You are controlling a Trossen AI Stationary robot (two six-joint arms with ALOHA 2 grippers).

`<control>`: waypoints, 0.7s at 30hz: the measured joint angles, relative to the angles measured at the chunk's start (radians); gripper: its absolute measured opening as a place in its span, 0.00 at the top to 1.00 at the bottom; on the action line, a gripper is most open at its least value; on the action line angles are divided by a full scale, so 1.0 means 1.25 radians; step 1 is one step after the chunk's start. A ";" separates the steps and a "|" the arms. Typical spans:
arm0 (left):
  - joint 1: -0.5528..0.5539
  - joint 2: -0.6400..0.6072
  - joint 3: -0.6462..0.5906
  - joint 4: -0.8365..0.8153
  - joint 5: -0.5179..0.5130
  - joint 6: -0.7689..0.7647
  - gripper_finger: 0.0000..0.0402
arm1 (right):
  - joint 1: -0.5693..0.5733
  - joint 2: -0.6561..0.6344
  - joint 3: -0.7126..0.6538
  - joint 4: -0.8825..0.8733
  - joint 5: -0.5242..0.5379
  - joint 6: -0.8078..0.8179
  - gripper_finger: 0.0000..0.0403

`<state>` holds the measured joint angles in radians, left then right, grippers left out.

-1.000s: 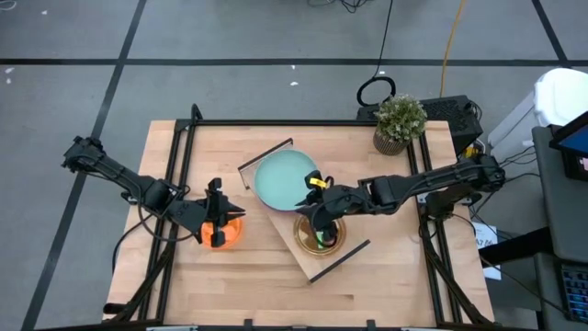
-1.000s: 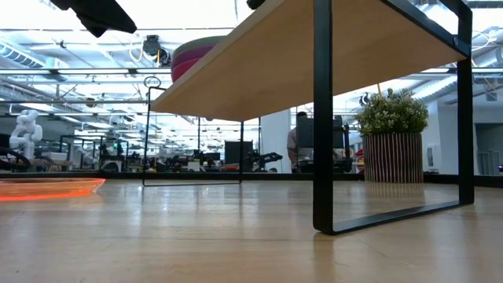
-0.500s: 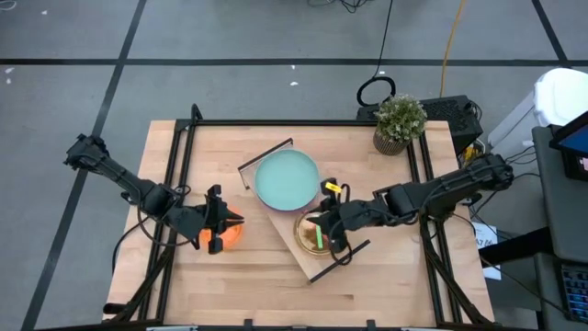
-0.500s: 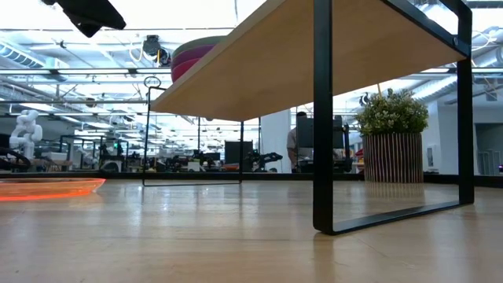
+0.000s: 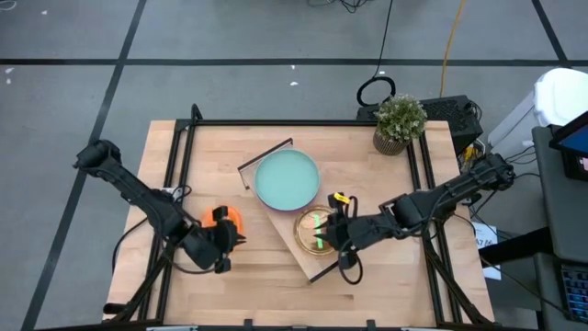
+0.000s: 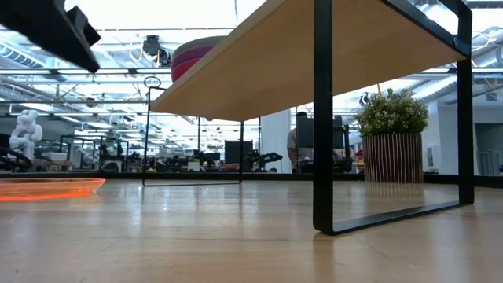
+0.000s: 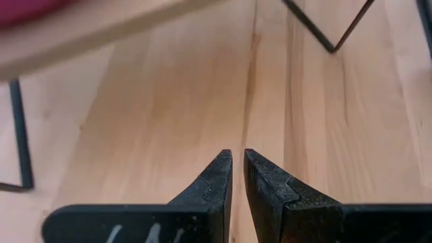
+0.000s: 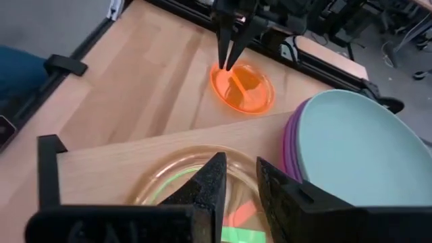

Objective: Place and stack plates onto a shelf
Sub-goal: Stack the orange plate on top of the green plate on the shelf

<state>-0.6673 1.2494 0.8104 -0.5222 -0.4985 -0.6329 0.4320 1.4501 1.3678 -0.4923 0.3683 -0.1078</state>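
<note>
On the shelf [image 5: 308,262], a light board on a black frame, a teal plate [image 5: 286,179] tops a stack of purple plates [image 8: 291,145]. Beside it sits a stack of small translucent plates [image 5: 315,230], showing green inside. One orange plate [image 5: 228,218] lies flat on the tabletop left of the shelf. My left gripper [image 5: 223,250] hangs just near-side of the orange plate, shut and empty. My right gripper [image 5: 333,234] hovers at the right rim of the small stack, fingers a little apart, holding nothing.
A potted plant [image 5: 399,121] stands at the table's far right corner. The shelf [image 6: 259,63] sits askew at mid-table, its black legs [image 6: 322,118] reaching down to the tabletop. Bare wood lies along the near edge and the far left.
My right gripper has drawn back from over the small stack toward the table's right and near edge, leaving a clear amber plate with a green strip showing on that stack. My left gripper has moved off the orange plate toward the near edge and sunk lower. The orange plate has stayed put.
</note>
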 joint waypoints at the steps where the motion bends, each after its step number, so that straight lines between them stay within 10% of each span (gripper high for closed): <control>1: -0.005 0.009 0.000 0.000 0.000 -0.014 0.88 | 0.006 0.000 0.000 0.000 0.000 0.006 0.83; 21: -0.073 0.096 0.000 0.000 -0.047 -0.216 0.88 | 0.061 -0.016 -0.096 0.132 0.046 0.063 0.83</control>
<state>-0.7582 1.3693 0.8104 -0.5221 -0.5575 -0.9026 0.5088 1.4303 1.2484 -0.3271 0.4260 -0.0296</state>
